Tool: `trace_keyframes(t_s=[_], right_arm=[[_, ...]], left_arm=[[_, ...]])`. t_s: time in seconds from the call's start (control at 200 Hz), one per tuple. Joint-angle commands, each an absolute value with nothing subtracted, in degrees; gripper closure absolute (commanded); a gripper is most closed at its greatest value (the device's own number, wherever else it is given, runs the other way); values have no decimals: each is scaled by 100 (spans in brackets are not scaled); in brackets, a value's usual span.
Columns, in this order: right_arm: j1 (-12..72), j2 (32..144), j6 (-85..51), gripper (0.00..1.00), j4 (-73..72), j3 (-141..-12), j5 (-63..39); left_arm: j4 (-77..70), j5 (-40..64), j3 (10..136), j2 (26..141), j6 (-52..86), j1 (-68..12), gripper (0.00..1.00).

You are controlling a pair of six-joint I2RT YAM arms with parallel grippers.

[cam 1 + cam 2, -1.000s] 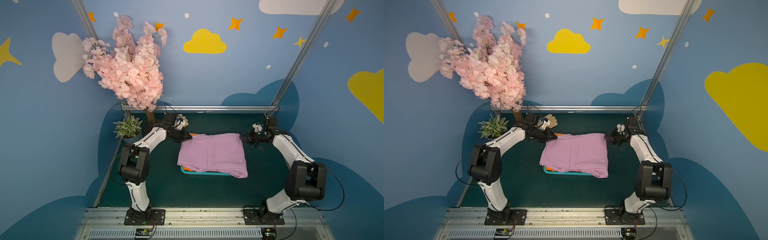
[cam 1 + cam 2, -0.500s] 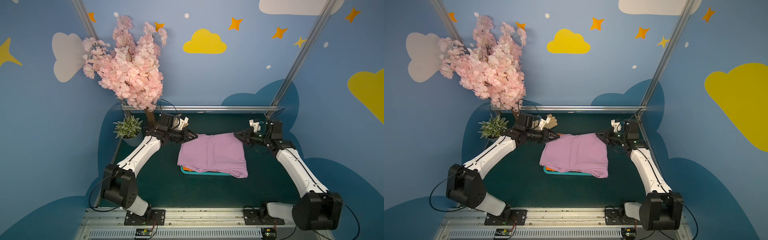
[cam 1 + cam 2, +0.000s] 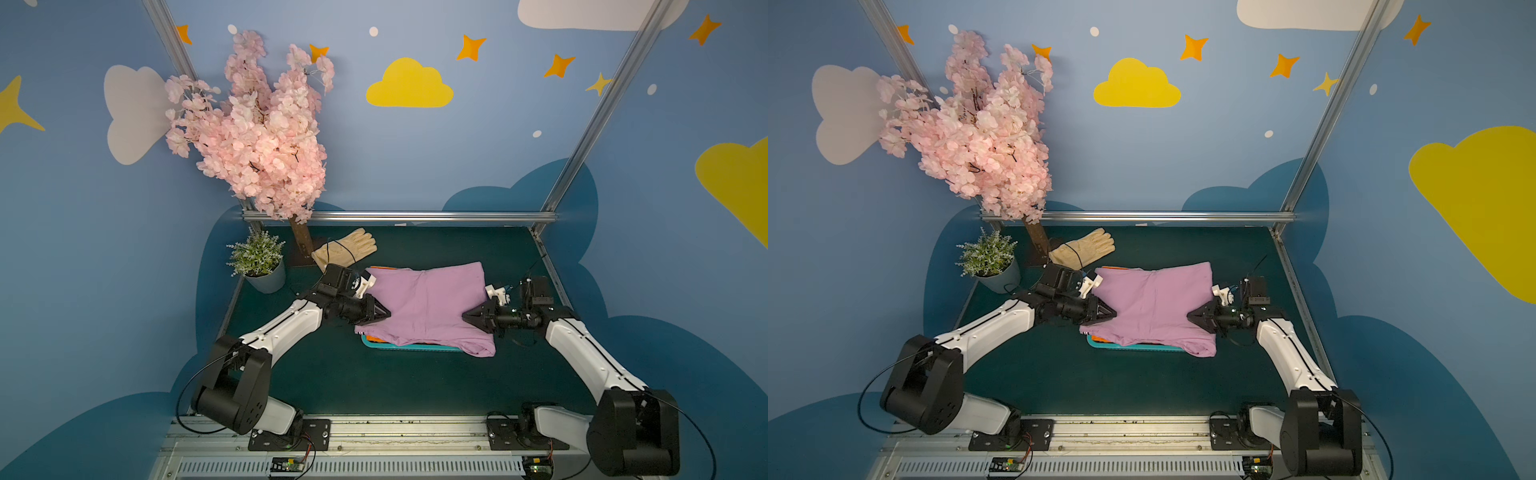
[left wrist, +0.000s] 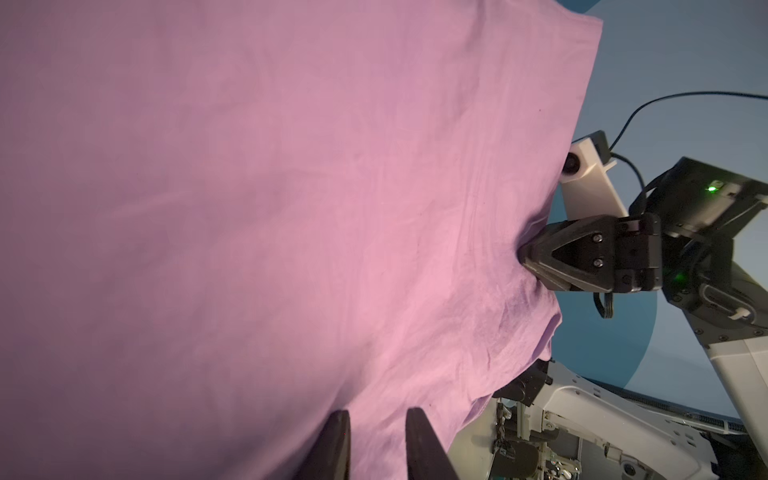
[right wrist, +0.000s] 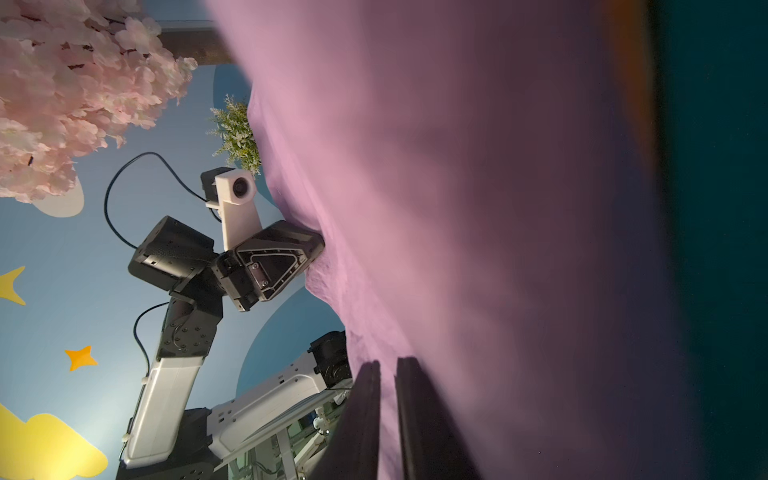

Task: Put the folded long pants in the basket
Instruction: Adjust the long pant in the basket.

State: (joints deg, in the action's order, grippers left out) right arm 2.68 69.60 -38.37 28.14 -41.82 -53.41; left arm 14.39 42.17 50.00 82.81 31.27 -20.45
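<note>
Blue walls [image 3: 415, 166] painted with yellow clouds [image 3: 409, 85] and orange stars [image 3: 471, 46] enclose a dark green tabletop [image 3: 374, 382].

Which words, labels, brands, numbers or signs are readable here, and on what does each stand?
None can be read.
On the circuit boards at the front rail: any markings are too small to read.
On the lilac pants, glove, basket and painted wall: no print or label visible.

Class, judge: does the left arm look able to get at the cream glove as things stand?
Probably yes: the cream glove lies close behind the left gripper, and that gripper looks open, just resting on the lilac pants, so it has nothing to let go of first.
</note>
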Motion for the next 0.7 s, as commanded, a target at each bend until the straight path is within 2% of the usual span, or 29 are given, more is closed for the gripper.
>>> trace_keyframes(t_s=[0.0, 0.245, 0.325, 0.39, 0.446, 0.601, 0.651, 0.696], right_arm=[[-99, 7062, -3202, 85, 3138, -3886, -5404], [-352, 6379, -3629, 83, 2926, -4259, -5335], [-351, 6171, -3874, 80, 2804, -4671, -5060], [-360, 6072, -4125, 76, 2764, -5073, -4380], [-406, 6007, -3797, 73, 2873, -5426, -3649], [-438, 5905, -3426, 49, 3225, -5633, -233], [-448, 5951, -3504, 30, 3111, -5423, 567], [-448, 6027, -3046, 24, 2556, -5071, 1026]], left_arm=[[1575, 4017, 4752, 8082, 3036, -1860, 71], [1977, 3805, 4835, 7634, 2969, -1690, 69], [2317, 3231, 5103, 7226, 2801, -1673, 61], [2435, 2453, 5188, 6755, 2756, -1629, 52], [2549, 1504, 5171, 6333, 2728, -1591, 43], [2434, -1960, 4307, 5213, 2957, -1430, 16], [1957, -2378, 3803, 4984, 2926, -1253, 10], [1308, -2435, 3376, 4892, 2649, -1116, 9]])
